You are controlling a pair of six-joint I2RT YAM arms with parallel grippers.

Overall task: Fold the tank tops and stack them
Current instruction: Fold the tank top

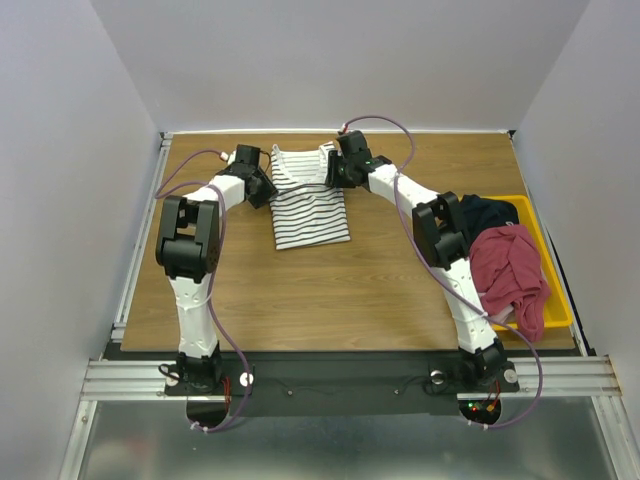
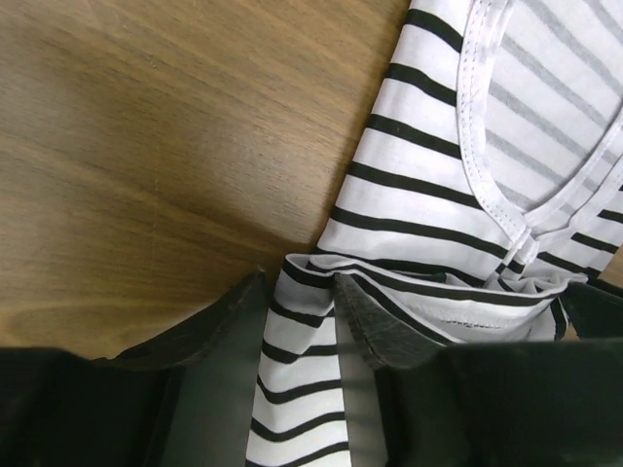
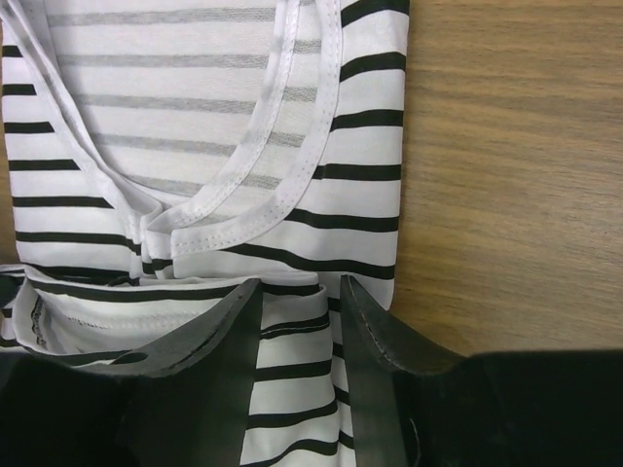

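Left gripper (image 2: 300, 292) and right gripper (image 3: 300, 292) are straddling the striped tank top (image 1: 310, 205) at its side edges, half-open, clamp unclear, risking cloth slipping out mid-fold.

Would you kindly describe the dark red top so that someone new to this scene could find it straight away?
Look to the right edge of the wooden table, where a yellow bin sits. The dark red top lies crumpled in the bin's near half. Unlike the dark garment behind it and the striped top spread at the table's far middle, it is plain red.
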